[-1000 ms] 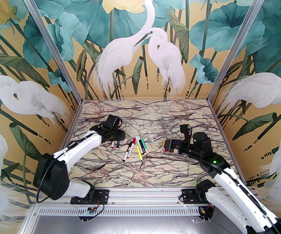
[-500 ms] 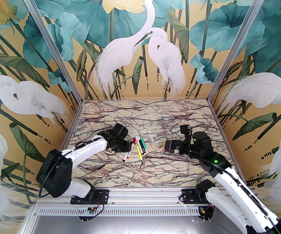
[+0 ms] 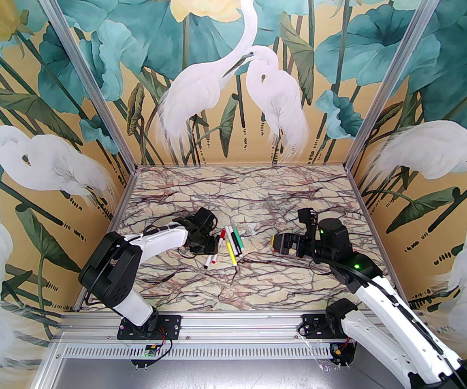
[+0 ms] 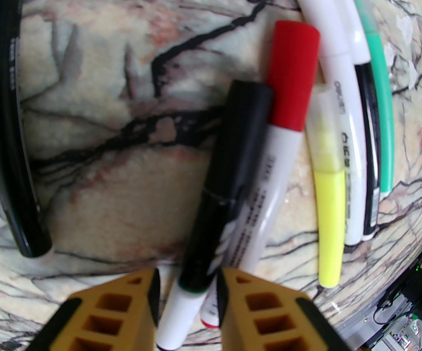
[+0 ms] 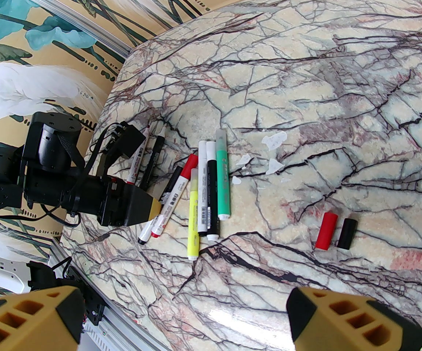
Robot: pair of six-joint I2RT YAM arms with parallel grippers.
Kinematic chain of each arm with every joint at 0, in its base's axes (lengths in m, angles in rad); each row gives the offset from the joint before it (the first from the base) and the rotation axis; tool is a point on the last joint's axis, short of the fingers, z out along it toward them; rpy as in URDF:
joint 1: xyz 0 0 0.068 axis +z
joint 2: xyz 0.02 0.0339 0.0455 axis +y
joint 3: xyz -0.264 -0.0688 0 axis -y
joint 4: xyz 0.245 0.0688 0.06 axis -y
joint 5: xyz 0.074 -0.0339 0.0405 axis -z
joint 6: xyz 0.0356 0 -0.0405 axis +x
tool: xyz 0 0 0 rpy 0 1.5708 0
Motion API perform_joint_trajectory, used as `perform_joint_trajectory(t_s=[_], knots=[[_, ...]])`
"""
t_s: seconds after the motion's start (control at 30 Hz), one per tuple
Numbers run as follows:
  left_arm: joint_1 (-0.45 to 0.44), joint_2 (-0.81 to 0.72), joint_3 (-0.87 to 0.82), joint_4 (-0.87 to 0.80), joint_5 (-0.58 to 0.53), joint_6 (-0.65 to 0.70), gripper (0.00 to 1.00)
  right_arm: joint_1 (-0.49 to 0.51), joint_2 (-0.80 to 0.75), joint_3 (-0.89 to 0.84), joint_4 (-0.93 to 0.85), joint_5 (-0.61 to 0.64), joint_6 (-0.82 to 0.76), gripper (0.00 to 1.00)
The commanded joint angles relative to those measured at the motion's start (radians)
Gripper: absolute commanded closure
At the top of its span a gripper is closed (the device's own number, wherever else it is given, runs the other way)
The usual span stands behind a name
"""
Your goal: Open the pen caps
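Note:
Several pens [image 3: 233, 244] lie side by side mid-table. In the left wrist view a white pen with a black cap [image 4: 232, 152] and a white pen with a red cap [image 4: 291, 75] run up from my left gripper [image 4: 188, 291]. Its jaws stand close on either side of those two pens' tail ends; whether they press I cannot tell. The same gripper [image 3: 213, 249] sits low at the left end of the row. Two uncapped pens [image 5: 145, 154] lie behind it. A loose red cap [image 5: 326, 230] and a loose black cap [image 5: 347, 233] rest below my open right gripper [image 5: 181, 320].
Yellow [image 5: 194, 214], white-and-black [image 5: 208, 192] and green [image 5: 222, 177] pens fill the row's right side. Small whitish plastic scraps [image 5: 275, 139] lie beyond them. A black pen lies along the left. The marble table [image 3: 233, 290] is bare toward the near edge.
My left arm swung right from the two uncapped pens to the black-capped pen and dropped over its tail. Its jaws have narrowed. The right arm has stayed put.

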Motion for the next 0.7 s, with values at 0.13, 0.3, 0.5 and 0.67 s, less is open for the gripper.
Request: perform_joint_trajectory(t_s=[0.13,0.3,0.5,0.67], knots=[[-0.005,0.028,0.028,-0.002,-0.082,-0.007,0.69,0.006,0.017,0.035,0.003,0.007,-0.017,0.01],[-0.021,0.050,0.039,-0.024,-0.133,-0.008,0.69,0.005,0.026,0.033,0.009,0.006,-0.012,0.01],[-0.060,0.074,0.066,-0.059,-0.229,-0.019,0.70,0.005,0.033,0.036,0.014,0.005,-0.006,0.01],[-0.070,0.065,0.072,-0.065,-0.251,-0.026,0.75,0.006,0.033,0.036,0.016,0.004,0.010,0.00]])
